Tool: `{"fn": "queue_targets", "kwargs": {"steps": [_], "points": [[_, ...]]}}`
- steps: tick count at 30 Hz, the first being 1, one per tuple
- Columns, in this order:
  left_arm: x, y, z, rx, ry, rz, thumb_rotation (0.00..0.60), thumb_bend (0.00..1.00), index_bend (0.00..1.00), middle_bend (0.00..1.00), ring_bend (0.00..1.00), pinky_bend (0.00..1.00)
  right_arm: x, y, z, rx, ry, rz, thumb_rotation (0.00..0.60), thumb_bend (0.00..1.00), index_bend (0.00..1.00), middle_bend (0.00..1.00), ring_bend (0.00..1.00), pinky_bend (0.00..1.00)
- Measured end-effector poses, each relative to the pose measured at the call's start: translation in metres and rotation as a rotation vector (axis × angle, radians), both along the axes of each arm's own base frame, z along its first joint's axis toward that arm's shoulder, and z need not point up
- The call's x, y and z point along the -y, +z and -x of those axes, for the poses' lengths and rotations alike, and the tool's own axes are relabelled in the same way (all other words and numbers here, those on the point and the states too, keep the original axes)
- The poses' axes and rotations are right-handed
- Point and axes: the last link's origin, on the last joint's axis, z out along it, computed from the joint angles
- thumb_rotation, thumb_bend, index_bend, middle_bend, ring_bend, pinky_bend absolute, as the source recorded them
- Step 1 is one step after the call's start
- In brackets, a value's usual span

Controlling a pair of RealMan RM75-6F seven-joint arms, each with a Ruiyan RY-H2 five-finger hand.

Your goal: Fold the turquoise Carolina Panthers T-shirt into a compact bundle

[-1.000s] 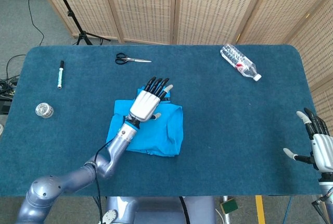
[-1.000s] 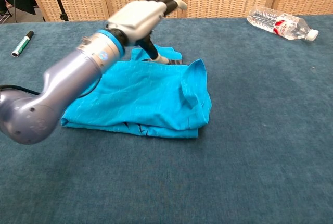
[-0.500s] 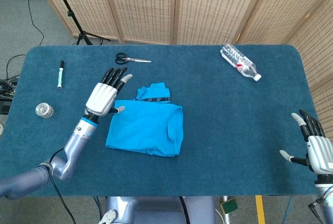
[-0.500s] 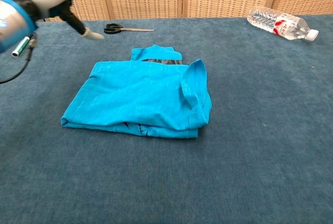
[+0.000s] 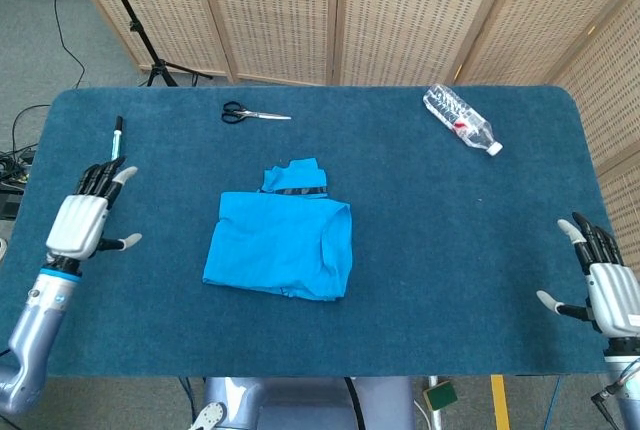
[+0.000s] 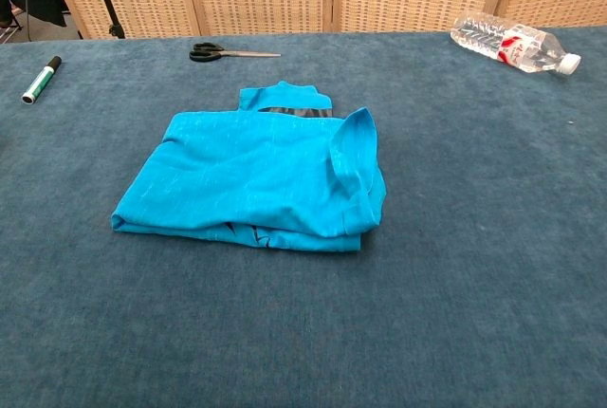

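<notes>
**Shirt folded, hands pulled away**

Now that our T-shirt [image 5: 283, 245] lies folded on the table [image 5: 450, 240], well to the right of our left hand [image 5: 82, 222] and far left of our right hand [image 5: 603, 284], we think it looks done. Both hands hold nothing, fingers spread. If we tidy more, we should press the puffy sleeve flat. A second ago our left hand was over the shirt; it has since swung off to the side.
</notes>
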Motion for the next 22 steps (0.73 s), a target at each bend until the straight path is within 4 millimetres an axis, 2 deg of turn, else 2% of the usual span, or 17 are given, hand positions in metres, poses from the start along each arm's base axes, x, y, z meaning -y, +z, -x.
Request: {"fn": "queue_targets", "kwargs": {"steps": [4,10,13,22], "points": [[0.033,0.021,0.025,0.013,0.075,-0.045,0.6,0.0,0.0,0.0,0.0,0.0,-0.003,-0.001,-0.002,-0.012,0.011,-0.001,0.6,0.0,0.0,0.0,0.0,0.0],[0.076,0.043,0.042,0.023,0.171,-0.101,0.6,0.0,0.0,0.0,0.0,0.0,-0.006,0.0,-0.004,-0.027,0.016,0.009,0.6,0.0,0.0,0.0,0.0,0.0],[0.085,0.048,0.046,0.014,0.188,-0.105,0.6,0.0,0.0,0.0,0.0,0.0,-0.007,0.0,-0.003,-0.031,0.017,0.011,0.6,0.0,0.0,0.0,0.0,0.0],[0.093,0.054,0.042,0.014,0.168,-0.098,0.6,0.0,0.0,0.0,0.0,0.0,-0.01,0.0,-0.006,-0.04,0.025,0.017,0.6,0.0,0.0,0.0,0.0,0.0]]}}
